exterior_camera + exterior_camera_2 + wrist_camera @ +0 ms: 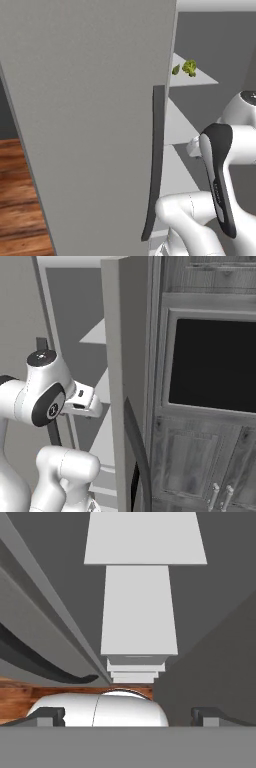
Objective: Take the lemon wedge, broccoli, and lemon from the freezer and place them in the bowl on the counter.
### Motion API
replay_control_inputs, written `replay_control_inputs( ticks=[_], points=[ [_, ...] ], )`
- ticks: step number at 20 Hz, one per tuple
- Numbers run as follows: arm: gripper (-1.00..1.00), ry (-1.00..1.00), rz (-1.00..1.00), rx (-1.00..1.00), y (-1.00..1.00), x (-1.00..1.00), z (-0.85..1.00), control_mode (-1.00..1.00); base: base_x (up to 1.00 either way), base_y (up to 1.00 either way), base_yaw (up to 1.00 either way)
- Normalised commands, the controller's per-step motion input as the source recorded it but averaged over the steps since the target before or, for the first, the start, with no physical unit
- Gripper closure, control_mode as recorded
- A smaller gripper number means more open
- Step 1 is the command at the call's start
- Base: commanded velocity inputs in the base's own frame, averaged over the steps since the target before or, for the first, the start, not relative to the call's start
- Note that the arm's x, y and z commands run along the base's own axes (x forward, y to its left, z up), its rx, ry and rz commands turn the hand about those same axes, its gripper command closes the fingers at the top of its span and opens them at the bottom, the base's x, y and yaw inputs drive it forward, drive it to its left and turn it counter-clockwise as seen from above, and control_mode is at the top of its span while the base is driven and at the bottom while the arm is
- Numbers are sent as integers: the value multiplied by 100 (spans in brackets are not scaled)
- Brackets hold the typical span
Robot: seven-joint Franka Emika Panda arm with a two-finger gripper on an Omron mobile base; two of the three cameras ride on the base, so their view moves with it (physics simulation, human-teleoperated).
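Now reaching into freezer (90, 110); gripper (128, 716) fingers released, empty. Broccoli (189, 67) sits on shelf at 1 o'clock; next, rise toward it.

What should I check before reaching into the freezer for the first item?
1. Freezer door swung open: ok.
2. Broccoli in sight on an upper shelf: ok.
3. Lemon and lemon wedge located: cannot tell; a small green bit lies beside the broccoli, nothing yellow seen.
4. Tool open and empty: ok, fingertips stand wide apart.
5. Tool aimed at the broccoli: not ok; the hand view looks along the stacked shelves, no food ahead.
6. Bowl ready on the counter: cannot tell.
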Motion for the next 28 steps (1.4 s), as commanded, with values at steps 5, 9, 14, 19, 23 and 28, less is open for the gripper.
replay_control_inputs(
  ticks=[5, 9, 14, 19, 23, 28],
  points=[
    [-100, 0, 0, 0, 0, 0, 0, 100, 1, -24, 0],
    [-100, 0, 0, 0, 0, 0, 0, -100, 0, 0, 0],
    [-100, -13, 0, 0, 0, 0, 18, -100, 0, 0, 0],
    [-100, -16, 0, 0, 0, 0, 42, -100, 0, 0, 0],
    [-100, -10, 0, 0, -1, 5, 38, -100, 0, 0, 0],
    [-100, -1, 0, 0, -3, 14, 28, -100, 0, 0, 0]
  ],
)
